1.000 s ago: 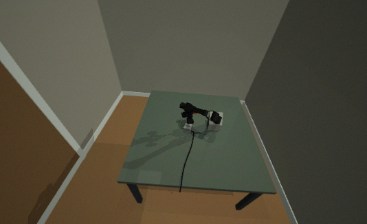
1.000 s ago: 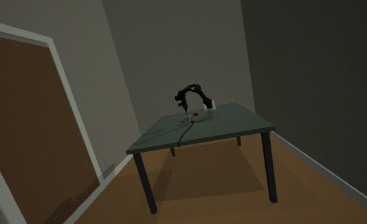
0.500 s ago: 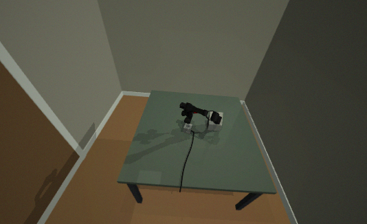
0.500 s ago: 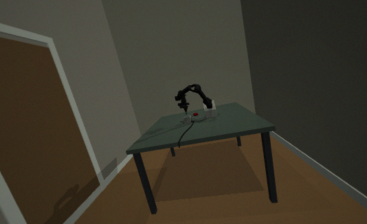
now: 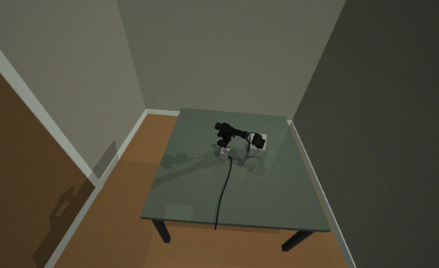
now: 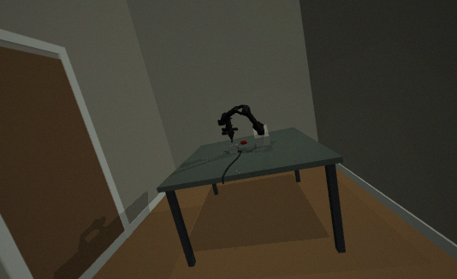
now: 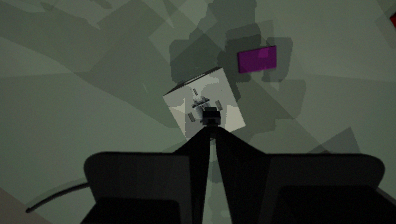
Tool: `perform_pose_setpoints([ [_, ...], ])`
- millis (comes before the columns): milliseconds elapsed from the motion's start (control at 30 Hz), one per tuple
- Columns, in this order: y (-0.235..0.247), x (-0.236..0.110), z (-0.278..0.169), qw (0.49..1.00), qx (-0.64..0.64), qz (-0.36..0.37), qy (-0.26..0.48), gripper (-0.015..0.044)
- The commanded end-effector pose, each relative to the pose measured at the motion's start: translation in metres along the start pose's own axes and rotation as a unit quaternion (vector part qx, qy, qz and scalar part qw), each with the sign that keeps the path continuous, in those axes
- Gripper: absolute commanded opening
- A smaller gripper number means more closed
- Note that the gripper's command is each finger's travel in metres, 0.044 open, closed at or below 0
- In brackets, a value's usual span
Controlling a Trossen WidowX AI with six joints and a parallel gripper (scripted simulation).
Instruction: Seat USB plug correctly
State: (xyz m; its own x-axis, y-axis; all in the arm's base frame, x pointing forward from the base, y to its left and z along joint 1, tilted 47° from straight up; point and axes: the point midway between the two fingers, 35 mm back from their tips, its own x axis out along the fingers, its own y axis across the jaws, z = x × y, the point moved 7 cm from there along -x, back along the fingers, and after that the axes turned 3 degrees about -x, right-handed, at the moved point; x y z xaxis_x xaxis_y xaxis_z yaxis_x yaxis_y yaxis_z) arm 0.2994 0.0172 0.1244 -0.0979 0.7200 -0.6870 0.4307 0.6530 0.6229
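Observation:
The white power cube (image 5: 224, 154) (image 6: 234, 149) (image 7: 231, 111) stands on the table, with slots and a socket area in its top. My gripper (image 5: 224, 145) (image 6: 232, 140) (image 7: 212, 132) points down over the cube and is shut on the small dark USB plug (image 7: 211, 116). In the wrist view the plug is at the fingertips, in front of the cube's top face, beside the socket's metallic outline. In the top and exterior views the fingertips are just above the cube. Whether the plug touches the socket, and which way round it is, cannot be told.
A black cable (image 5: 222, 191) (image 6: 228, 166) (image 7: 59, 194) runs from beside the cube over the table's front edge. A magenta block (image 7: 257, 59) lies close to the cube. A red object (image 6: 243, 142) (image 7: 394, 21) lies between cube and the white arm base (image 5: 257, 150) (image 6: 262, 140).

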Motion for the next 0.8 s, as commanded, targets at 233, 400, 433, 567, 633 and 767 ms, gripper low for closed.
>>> perform_pose_setpoints([
  [233,-0.0004,0.0005,-0.0001,0.99,0.138,0.0,0.0,0.0],
  [400,-0.0004,0.0005,-0.0001,0.979,0.203,0.0,0.0,0.0],
  [433,-0.0004,0.0005,-0.0001,0.976,0.216,0.0,0.0,0.0],
  [567,-0.0004,0.0005,-0.0001,0.964,0.266,0.0,0.0,0.0],
  [633,-0.0004,0.0005,-0.0001,0.957,0.292,0.0,0.0,0.0],
  [767,-0.0004,0.0005,-0.0001,0.94,0.341,0.0,0.0,0.0],
])
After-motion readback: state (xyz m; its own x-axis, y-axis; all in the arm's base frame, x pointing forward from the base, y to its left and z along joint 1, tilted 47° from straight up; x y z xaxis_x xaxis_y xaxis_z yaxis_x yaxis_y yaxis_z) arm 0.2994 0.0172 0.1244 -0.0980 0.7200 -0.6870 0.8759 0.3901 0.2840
